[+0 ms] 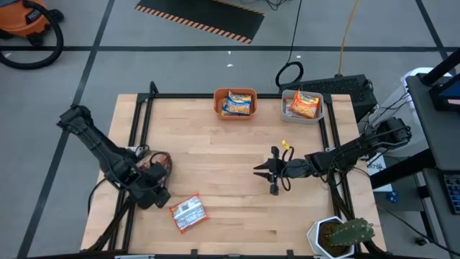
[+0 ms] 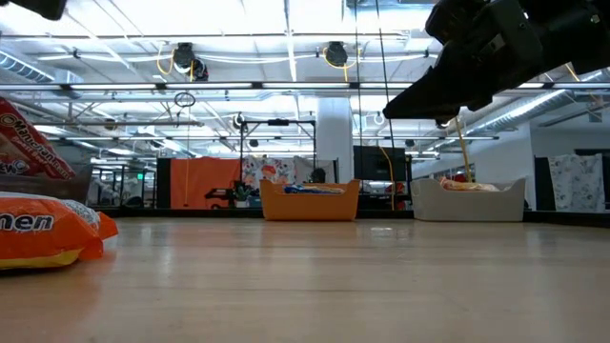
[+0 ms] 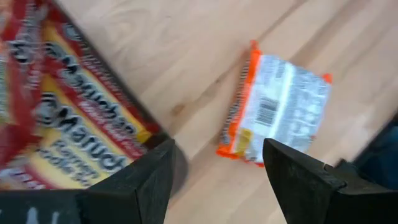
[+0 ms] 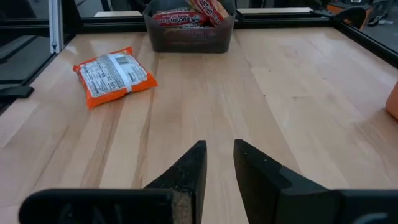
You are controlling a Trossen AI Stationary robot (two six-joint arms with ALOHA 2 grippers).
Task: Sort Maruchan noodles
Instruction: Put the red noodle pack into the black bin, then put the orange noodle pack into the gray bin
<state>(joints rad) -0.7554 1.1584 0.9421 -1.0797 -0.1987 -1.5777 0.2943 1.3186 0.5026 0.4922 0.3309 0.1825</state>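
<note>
left gripper open beside orange packet — right gripper idle.

A pale wood-grain surface is being shown. Near the black left pincer, an orange-edged packet is lying with its silver-white barcoded back up. Beside it, a red-and-yellow lettered packet is being seen. Yellow-blue packets are being held in an orange bin, orange ones in a grey bin.
</note>
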